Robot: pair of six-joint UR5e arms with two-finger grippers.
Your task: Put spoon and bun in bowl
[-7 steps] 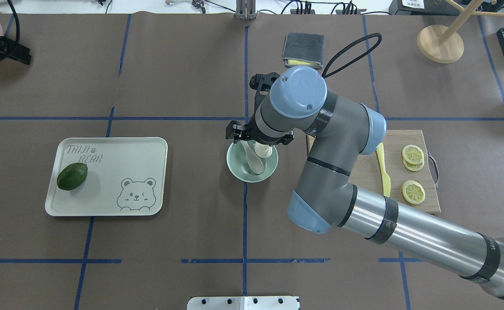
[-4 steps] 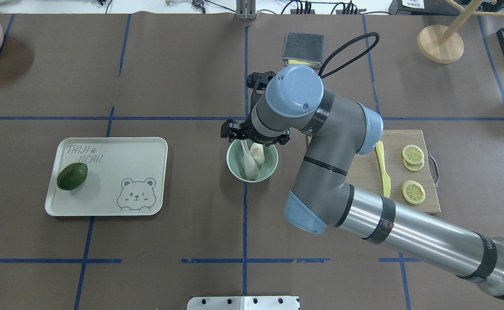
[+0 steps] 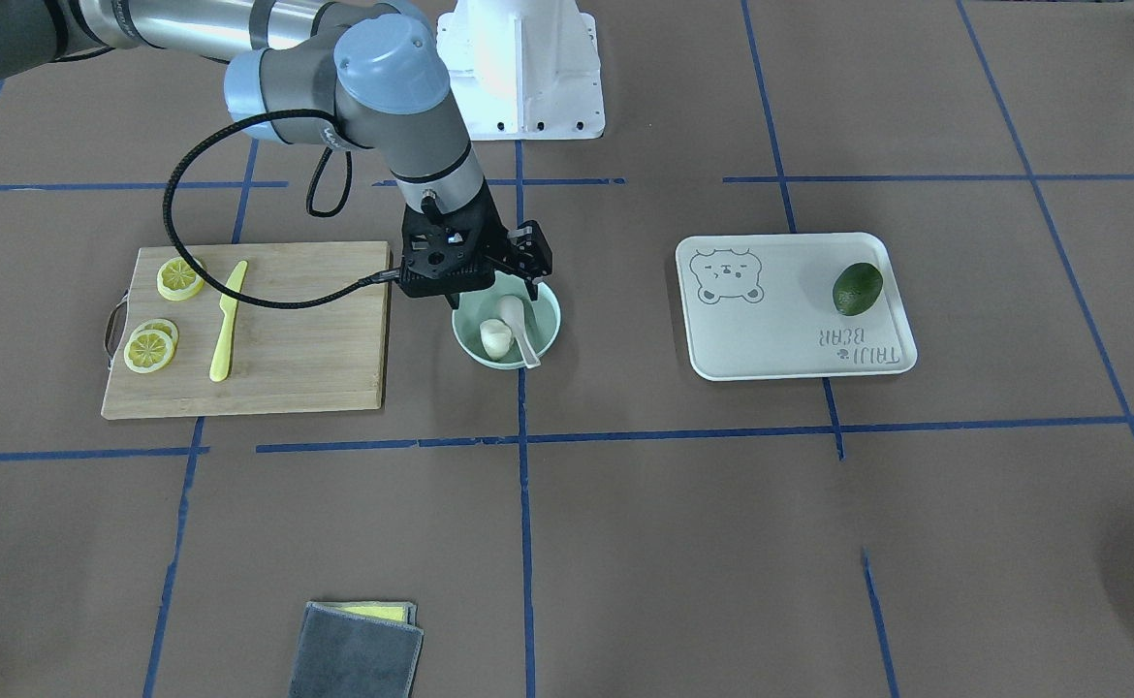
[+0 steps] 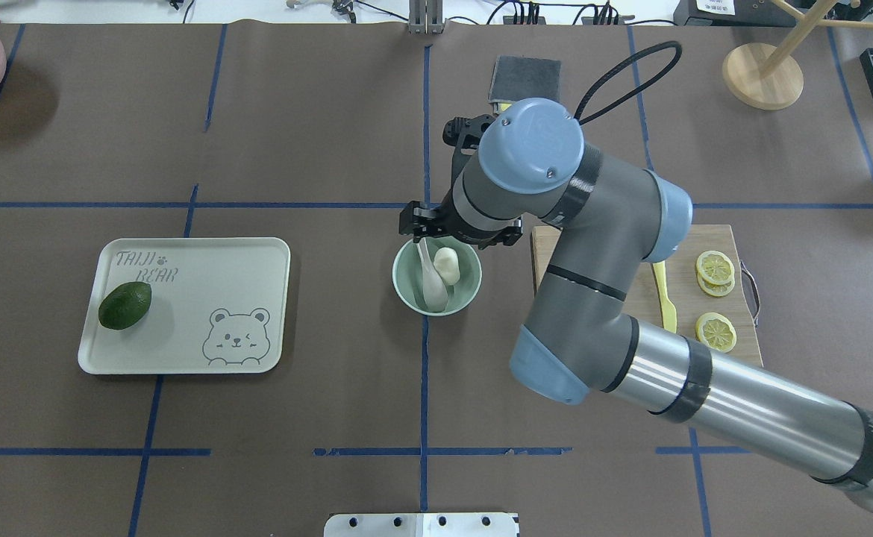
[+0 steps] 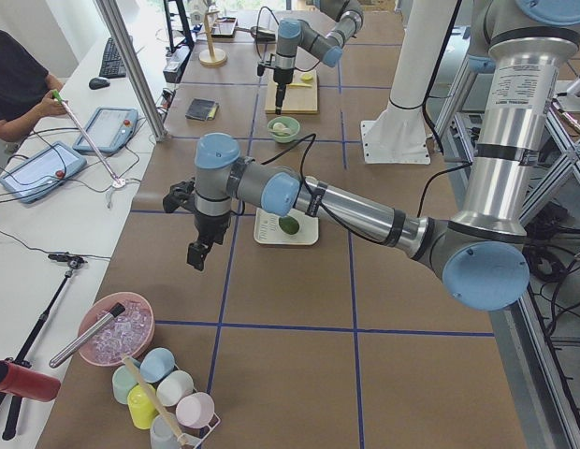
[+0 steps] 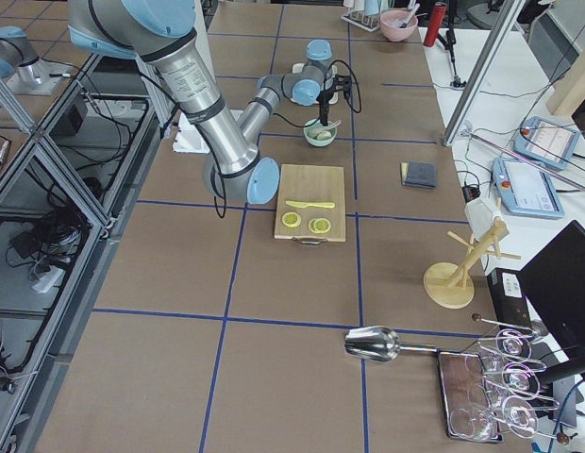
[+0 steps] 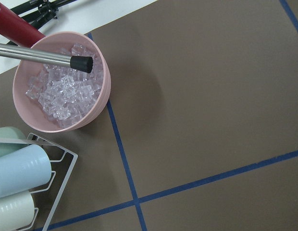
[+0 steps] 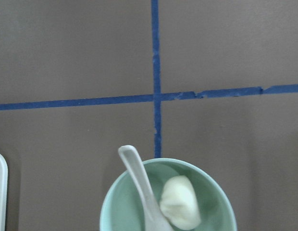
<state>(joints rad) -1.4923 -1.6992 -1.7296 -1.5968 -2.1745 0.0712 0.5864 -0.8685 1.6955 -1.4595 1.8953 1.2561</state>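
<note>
The bowl (image 4: 468,289) is smooth and glossy, pale green; the spoon (image 4: 431,282) looks like milky, slightly see-through plastic; the bun (image 4: 448,265) has a soft, matt, doughy skin; the table cover (image 4: 317,134) is matt brown paper, marked with blue tape (image 4: 424,388) worn rough at the edges; the cutting board (image 3: 305,330) is pale wood with a visible grain; the knife (image 3: 226,320) is yellow plastic; the tray (image 4: 246,257) is smooth with a dull sheen; the cloth (image 3: 354,654) is grey and napped; the arm (image 4: 750,418) is brushed, shiny metal with glossy blue caps.
</note>
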